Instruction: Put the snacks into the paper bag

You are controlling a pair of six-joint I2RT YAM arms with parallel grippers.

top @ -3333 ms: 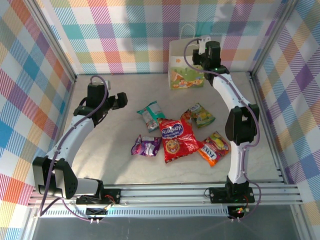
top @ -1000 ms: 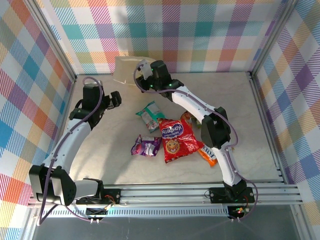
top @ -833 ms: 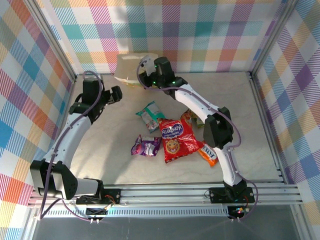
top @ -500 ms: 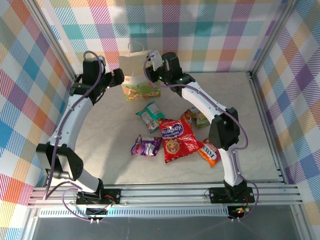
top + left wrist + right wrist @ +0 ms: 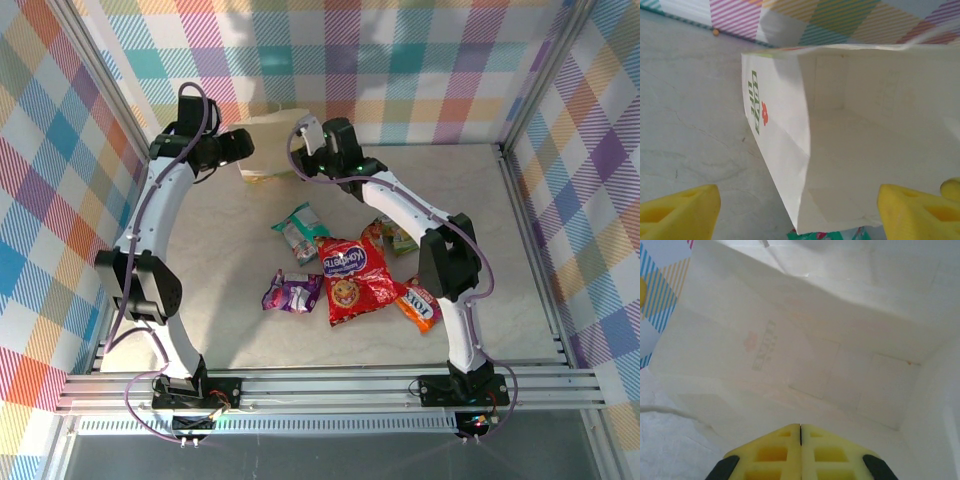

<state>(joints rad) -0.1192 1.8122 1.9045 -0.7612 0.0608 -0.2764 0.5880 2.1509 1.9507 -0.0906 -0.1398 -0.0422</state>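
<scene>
Top external view: the paper bag (image 5: pixel 268 140) stands upright, mouth open, between the grippers. The right gripper (image 5: pixel 303 148), fingers pressed together, pinches its rim. The left gripper (image 5: pixel 240 145), spread, has arrived astride its side wall. The snacks (image 5: pixel 350 270) lie near the bag, ready for loading.

Two slim white arms (image 5: pixel 150 215), black at the joints and bases, purple cables (image 5: pixel 206 110) looping alongside; blocky yellow fingertips (image 5: pixel 775 452) with square cut-outs.

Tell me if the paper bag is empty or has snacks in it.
Empty. Both wrist cameras look into the paper bag and show bare white paper inside; the snacks lie out on the table.
</scene>
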